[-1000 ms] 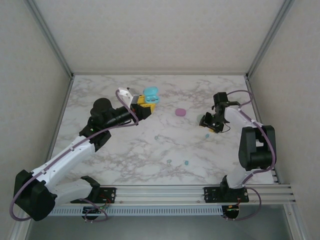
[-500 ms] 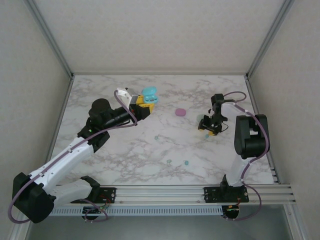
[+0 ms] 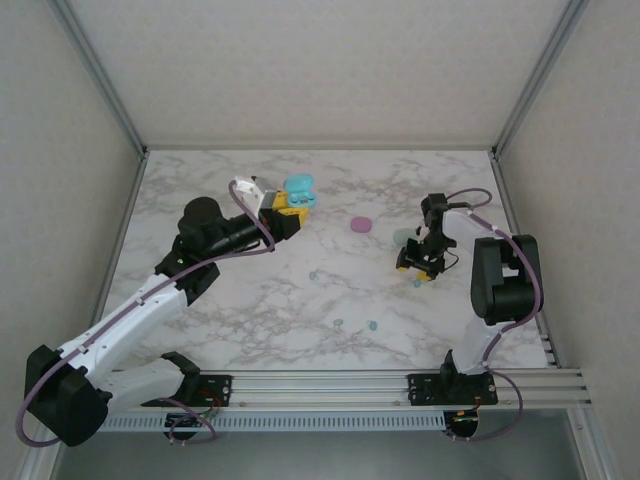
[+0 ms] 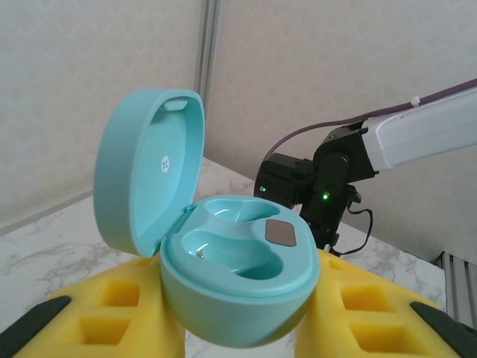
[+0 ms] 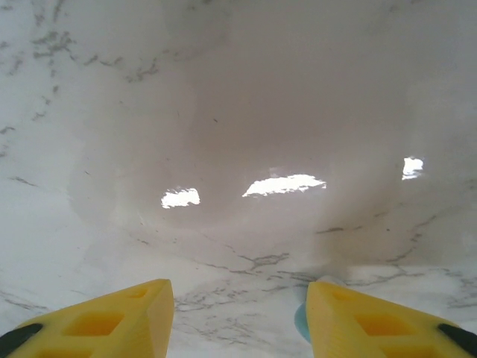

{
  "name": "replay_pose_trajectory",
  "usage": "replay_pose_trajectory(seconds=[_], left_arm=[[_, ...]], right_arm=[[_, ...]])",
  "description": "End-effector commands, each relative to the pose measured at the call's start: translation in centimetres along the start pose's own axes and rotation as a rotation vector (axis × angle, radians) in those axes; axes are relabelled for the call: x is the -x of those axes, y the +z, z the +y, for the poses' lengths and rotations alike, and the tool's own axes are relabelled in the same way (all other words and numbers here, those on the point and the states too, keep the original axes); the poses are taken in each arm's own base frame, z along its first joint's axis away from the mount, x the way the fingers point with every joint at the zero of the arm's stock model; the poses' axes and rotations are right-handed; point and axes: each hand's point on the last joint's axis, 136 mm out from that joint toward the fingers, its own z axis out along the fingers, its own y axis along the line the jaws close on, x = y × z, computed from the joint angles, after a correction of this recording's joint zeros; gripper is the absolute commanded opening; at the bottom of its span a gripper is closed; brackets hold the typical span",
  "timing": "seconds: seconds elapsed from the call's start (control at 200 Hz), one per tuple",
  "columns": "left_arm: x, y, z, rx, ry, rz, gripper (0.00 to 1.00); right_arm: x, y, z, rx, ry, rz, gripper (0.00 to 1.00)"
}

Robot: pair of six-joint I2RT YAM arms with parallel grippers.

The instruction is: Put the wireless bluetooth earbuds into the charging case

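Four tiny earbuds lay loose on the marble bench in the overhead view, scattered across its near middle, one of them just beside the right pincer, which hung low over the surface. The left pincer sat farther back and gripped the teal charging case, whose lid stood open. A pink case and a mint case rested closed between the two arms. From the left wrist, yellow fingers pressed both sides of the charging case's base, the lid tipped up to the left and both moulded wells bare; the right arm stood beyond. From the right wrist, the two yellow fingers were apart with nothing between them but bare marble, and a sliver of a teal earbud lay against the inner face of the right-hand finger.
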Motion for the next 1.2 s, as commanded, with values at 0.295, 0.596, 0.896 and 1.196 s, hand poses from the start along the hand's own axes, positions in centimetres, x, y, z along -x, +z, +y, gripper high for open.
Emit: replay_pose_trajectory(seconds=[0.295, 0.596, 0.896, 1.196], left_arm=[[1.9, -0.1, -0.7, -0.011, 0.038, -0.038, 0.28], [1.8, 0.1, -0.7, -0.016, 0.034, -0.033, 0.28], [1.7, 0.1, -0.7, -0.015, 0.034, -0.03, 0.28], [1.7, 0.2, -0.6, -0.015, 0.03, -0.027, 0.28]], right_arm=[[-2.6, -0.8, -2.4, -0.115, 0.032, 0.02, 0.51], [-3.0, -1.3, -3.3, -0.152, 0.077, -0.017, 0.56], [-4.3, 0.7, -2.0, -0.056, 0.109, 0.03, 0.6], [-4.1, 0.8, 0.4, 0.042, 0.103, 0.022, 0.56]])
